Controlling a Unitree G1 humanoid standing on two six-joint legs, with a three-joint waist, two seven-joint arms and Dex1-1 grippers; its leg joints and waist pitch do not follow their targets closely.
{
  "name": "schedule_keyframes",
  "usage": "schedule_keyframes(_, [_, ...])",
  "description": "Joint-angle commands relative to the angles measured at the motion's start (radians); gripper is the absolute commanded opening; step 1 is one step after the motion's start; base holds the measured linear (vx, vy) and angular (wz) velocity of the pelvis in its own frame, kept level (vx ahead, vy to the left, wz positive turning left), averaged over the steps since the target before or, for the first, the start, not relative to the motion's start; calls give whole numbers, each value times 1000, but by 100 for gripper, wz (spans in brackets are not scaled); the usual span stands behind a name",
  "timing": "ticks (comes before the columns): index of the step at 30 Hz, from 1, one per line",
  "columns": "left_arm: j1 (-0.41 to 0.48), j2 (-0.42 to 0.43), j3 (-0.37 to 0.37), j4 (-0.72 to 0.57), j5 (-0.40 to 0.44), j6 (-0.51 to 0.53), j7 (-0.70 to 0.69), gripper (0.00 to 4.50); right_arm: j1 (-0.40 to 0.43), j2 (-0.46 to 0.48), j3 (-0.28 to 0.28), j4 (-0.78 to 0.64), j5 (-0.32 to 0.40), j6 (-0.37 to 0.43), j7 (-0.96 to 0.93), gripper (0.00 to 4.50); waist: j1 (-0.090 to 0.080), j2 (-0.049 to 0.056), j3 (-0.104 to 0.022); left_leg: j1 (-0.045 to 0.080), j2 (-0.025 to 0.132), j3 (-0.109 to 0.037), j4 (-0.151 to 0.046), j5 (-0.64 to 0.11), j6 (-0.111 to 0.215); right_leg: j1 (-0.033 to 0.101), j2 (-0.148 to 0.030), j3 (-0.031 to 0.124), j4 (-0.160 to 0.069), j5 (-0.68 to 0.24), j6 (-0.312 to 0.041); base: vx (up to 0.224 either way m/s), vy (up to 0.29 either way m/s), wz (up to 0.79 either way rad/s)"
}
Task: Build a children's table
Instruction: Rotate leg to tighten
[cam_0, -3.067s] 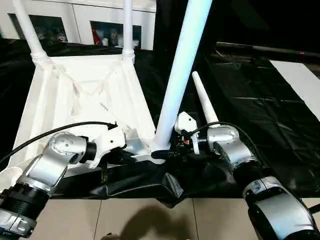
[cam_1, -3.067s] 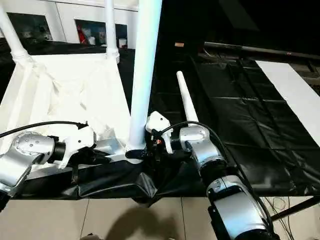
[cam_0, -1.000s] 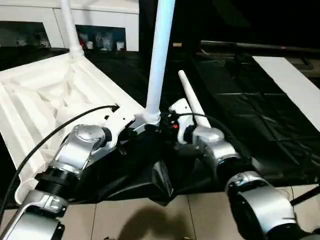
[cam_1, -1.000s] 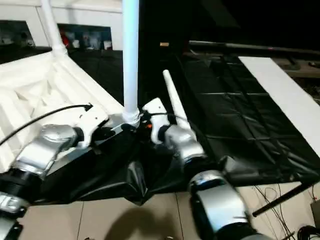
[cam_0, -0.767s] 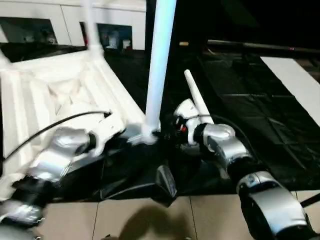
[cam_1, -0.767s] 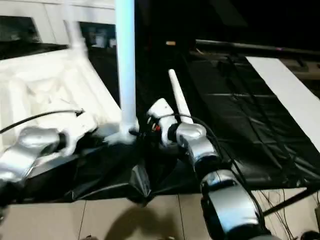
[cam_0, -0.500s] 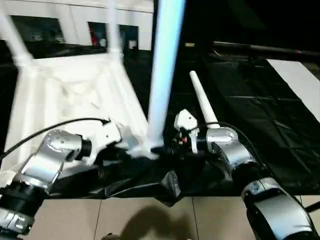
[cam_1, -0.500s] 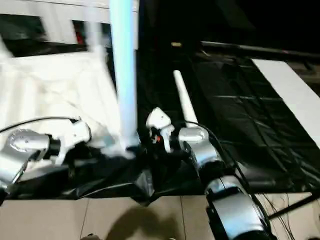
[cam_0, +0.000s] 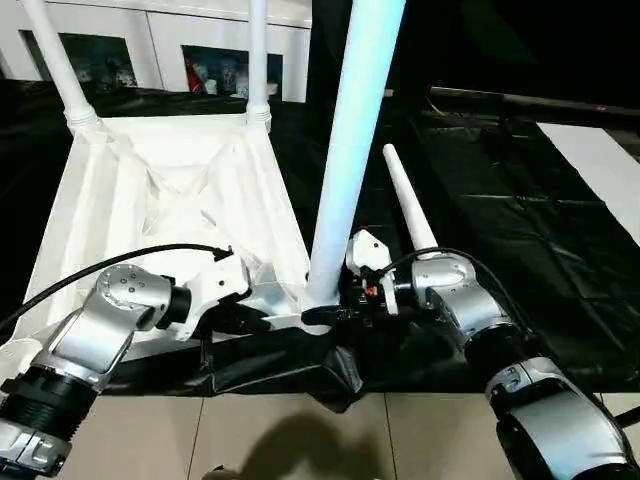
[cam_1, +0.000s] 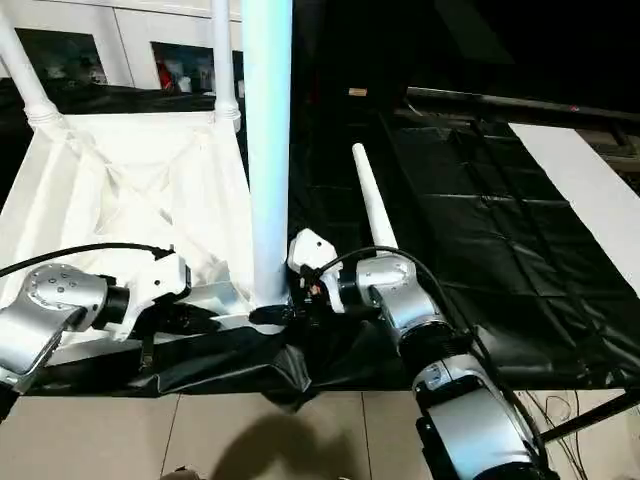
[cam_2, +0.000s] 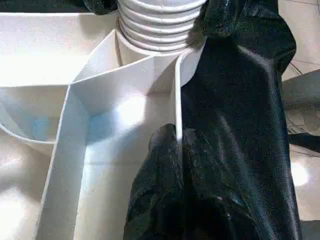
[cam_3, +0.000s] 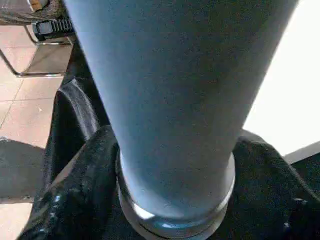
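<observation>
Head views: the tabletop (cam_0: 160, 200) lies underside up on the counter (cam_0: 520, 230), which is draped in black sheeting. Two legs (cam_0: 62, 70) stand in the far corner sockets. A third leg (cam_0: 345, 160) stands upright in the near right corner socket. A fourth leg (cam_0: 408, 205) lies loose on the sheeting, just beside the right arm. The left gripper (cam_0: 262, 322) sits at the near edge of the tabletop, beside the third leg's base. The right gripper (cam_0: 335, 308) sits at that base from the other side.

Left wrist view: the left fingers (cam_2: 165, 165) are closed on a thin upright rib of the tabletop, close to the ribbed socket (cam_2: 160, 22).

Right wrist view: the right fingers (cam_3: 75, 200) stand one on each side of the third leg's base, spread around it; contact with the leg cannot be confirmed.
</observation>
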Motion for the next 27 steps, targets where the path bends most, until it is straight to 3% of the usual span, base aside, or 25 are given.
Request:
schedule_keyframes(1, [2,-7,-9,-40,-25,-14,-25,0,-1,-13,2,-10,-7,4,3,292,-4,18,-62,3,15,4,-60,-113,33,64,-79,65,-62,-83,-189,0,0,0])
schedule_keyframes(8, [4,-6,-8,-38,-27,-8,-33,0,-1,-1,-15,4,10,17,-12,270,-4,18,-64,2,14,4,-59,-100,34,66,-78,66,-59,-66,-190,0,0,0])
schedule_keyframes(9, [8,-15,-10,-42,-35,5,-35,0,6,21,-49,21,37,35,-63,269,-5,20,-63,2,14,4,-59,-101,32,66,-78,66,-59,-68,-191,0,0,0])
schedule_keyframes(11, [8,-25,-10,-40,-37,14,-26,0,5,33,-65,38,39,43,-111,268,-7,22,-63,3,15,4,-60,-106,28,64,-80,67,-60,-72,-194,0,0,0])
schedule_keyframes(12, [-14,-72,-12,6,7,31,71,0,-5,63,-90,98,20,55,-274,268,-13,22,-63,3,15,4,-61,-124,16,64,-80,66,-63,-93,-194,0,0,0])
schedule_keyframes(14, [-22,-87,-13,24,23,32,103,0,-8,71,-97,115,15,58,-322,267,-17,22,-53,5,14,3,-66,-155,-1,58,-77,64,-73,-161,-181,0,0,0])
schedule_keyframes(15, [-44,-125,-7,63,46,50,176,0,-16,91,-116,147,15,74,-420,267,-19,23,-56,7,12,1,-65,-191,-19,63,-83,66,-82,-264,-150,0,0,0])
schedule_keyframes(18, [-118,-243,19,178,96,103,392,0,-44,153,-189,233,42,127,-715,267,-25,20,-51,14,9,-1,-67,-224,-40,56,-82,65,-93,-361,-118,0,0,0])
schedule_keyframes(20, [-148,-286,31,221,110,134,470,0,-56,174,-209,258,49,139,-819,267,-21,17,-52,20,5,-1,-64,-242,-37,54,-86,65,-104,-435,-86,0,0,0])
schedule_keyframes(21, [-177,-323,40,266,125,152,545,0,-68,190,-208,278,34,135,-905,267,-20,22,-52,19,2,-1,-64,-237,-34,49,-81,62,-107,-441,-67,0,0,0])
schedule_keyframes(23, [-200,-347,40,303,149,158,604,0,-80,210,-223,296,42,135,-958,267,-16,21,-55,19,2,-2,-63,-234,-28,50,-82,62,-106,-428,-60,0,0,0])
schedule_keyframes(25, [-214,-362,38,326,164,157,636,0,-93,227,-246,313,62,142,-991,267,-13,20,-58,14,4,-2,-63,-221,-19,51,-81,62,-101,-381,-61,0,0,0])
schedule_keyframes(27, [-220,-377,35,337,171,152,638,0,-105,238,-251,330,64,142,-995,267,-11,21,-61,11,6,-1,-64,-198,-11,53,-79,62,-90,-297,-84,0,0,0])
